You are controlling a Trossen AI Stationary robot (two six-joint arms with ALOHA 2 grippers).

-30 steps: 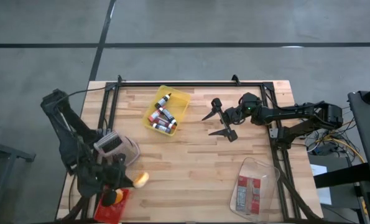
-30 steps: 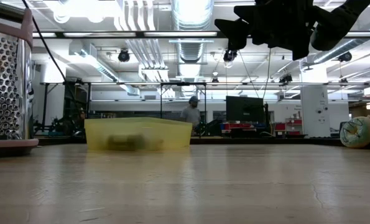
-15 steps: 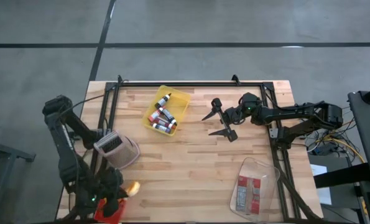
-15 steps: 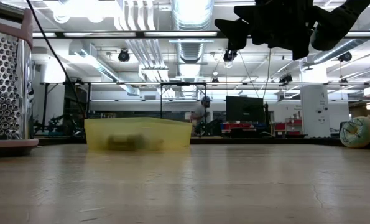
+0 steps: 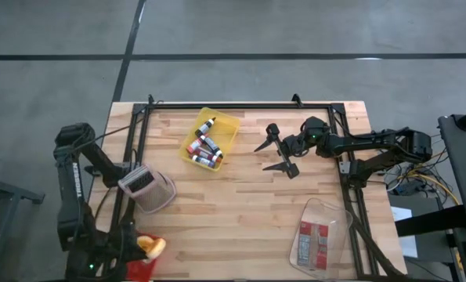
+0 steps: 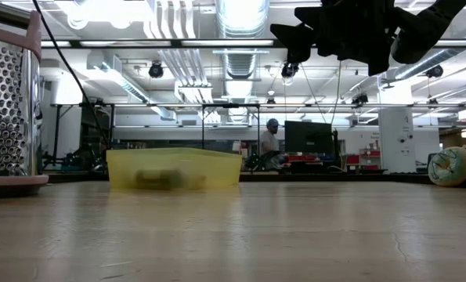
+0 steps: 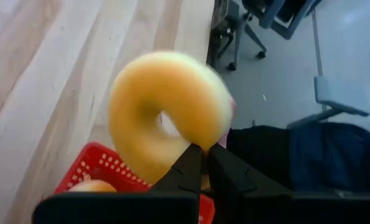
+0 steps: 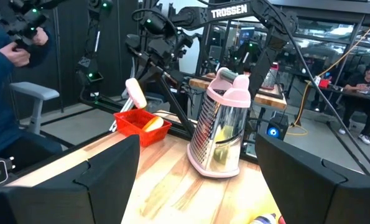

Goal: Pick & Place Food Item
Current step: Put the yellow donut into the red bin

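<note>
High view, items listed left to right across the desk.

1. Left gripper (image 5: 142,249), at the near left corner, pinched shut on a yellow ring-shaped donut (image 5: 152,246), held above the red basket (image 5: 142,269), which holds another yellowish item. In the left wrist view the fingertips (image 7: 200,163) nip the ring's lower wall. Donut (image 7: 169,112) looks light, smooth, probably moulded plastic: stiff, somewhat slippery. Best hold: across the ring wall, one finger through the hole.
2. Pink-trimmed metal grater (image 5: 148,188), near the left edge. No writing legible.
3. Yellow tray (image 5: 210,139) of small bottles, toward the far edge.
4. Right gripper (image 5: 277,152), fingers spread wide, empty, raised mid-desk.
5. Clear container (image 5: 320,235), near right corner; label unreadable.

Legible writing: "TROSSEN" (image 8: 229,12) on the frame, right wrist view.
</note>
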